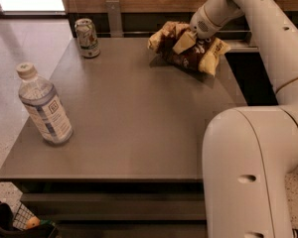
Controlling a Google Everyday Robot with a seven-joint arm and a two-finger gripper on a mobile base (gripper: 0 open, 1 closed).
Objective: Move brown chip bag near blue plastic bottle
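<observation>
The brown chip bag, crinkled dark brown with pale yellow ends, is at the far right of the table. My gripper reaches down onto its middle from the upper right and is shut on it. The bag seems to hang just above the tabletop, with a shadow beneath it. The blue plastic bottle, clear with a white cap and a white-and-blue label, stands upright near the table's left edge, far from the bag.
A green-and-white drink can stands at the far left corner of the grey table. A wooden wall and rail run behind the table. My arm's white body fills the right foreground.
</observation>
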